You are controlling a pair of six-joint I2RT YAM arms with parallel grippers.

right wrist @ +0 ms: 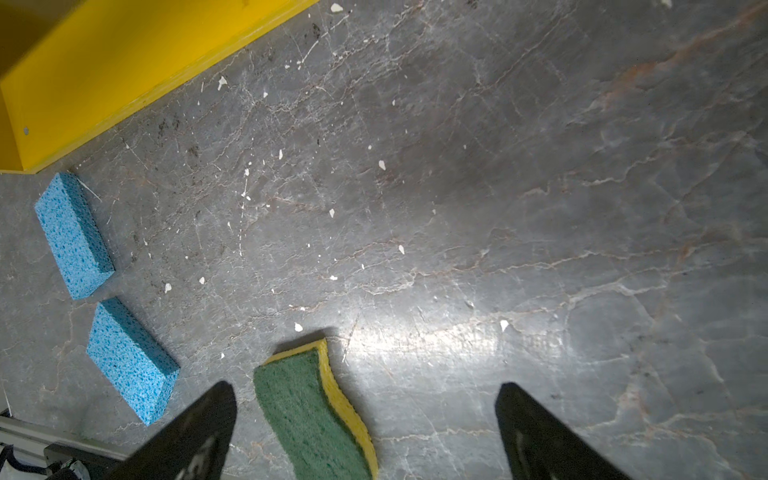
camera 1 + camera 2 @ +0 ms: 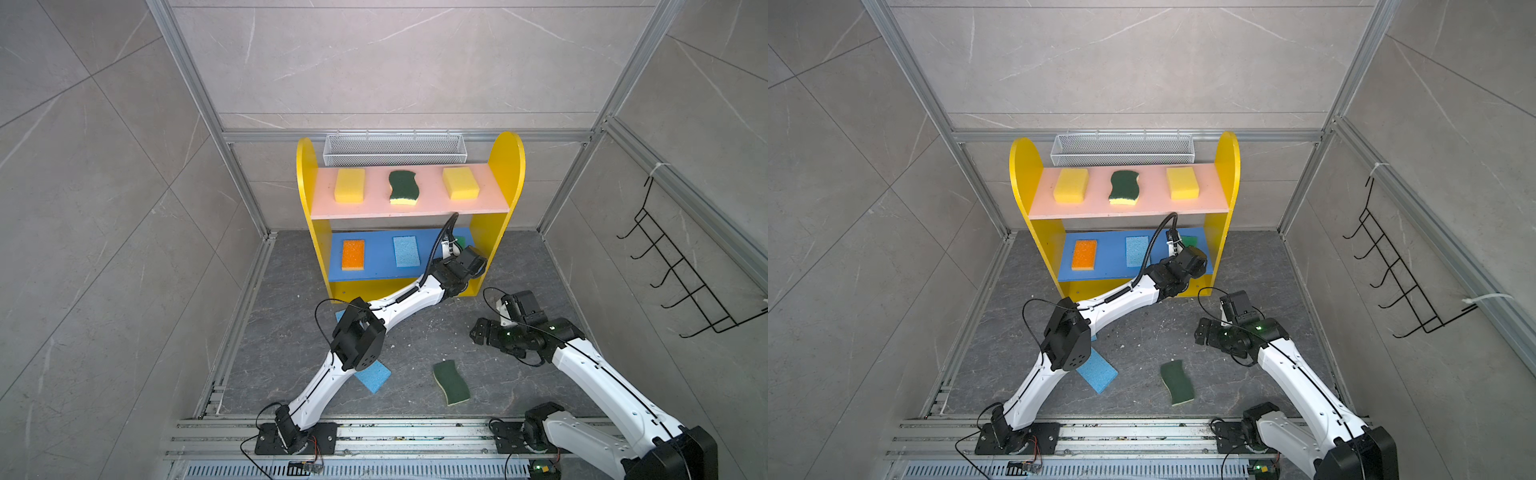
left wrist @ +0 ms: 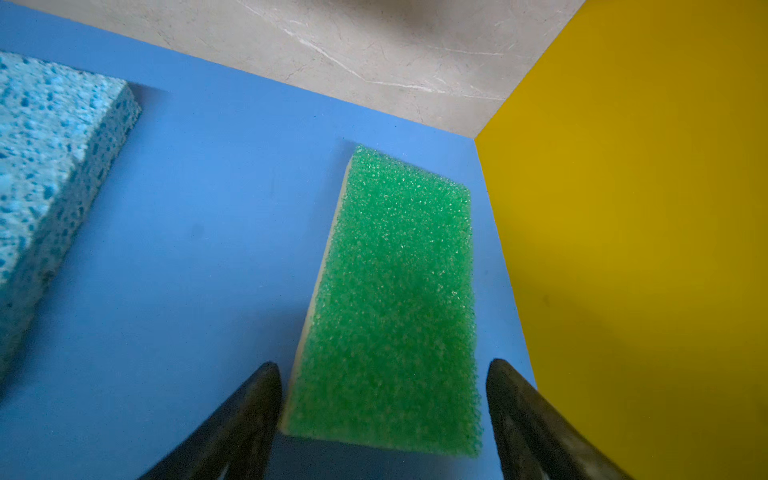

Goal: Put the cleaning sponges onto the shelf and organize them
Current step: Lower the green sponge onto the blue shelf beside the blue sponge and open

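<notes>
Left gripper gapes astride the bright green foam sponge, mostly hidden behind the arm in both top views; right gripper wide, empty.

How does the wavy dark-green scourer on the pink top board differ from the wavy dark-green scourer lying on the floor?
The shelved wavy scourer sits on the pink board between two thick yellow sponges; the floor scourer lies on the grey floor, unshelved. The shelved wavy scourer is roughly square to the board's front edge; the floor scourer lies askew. Both show the green side up over yellow foam.
</notes>
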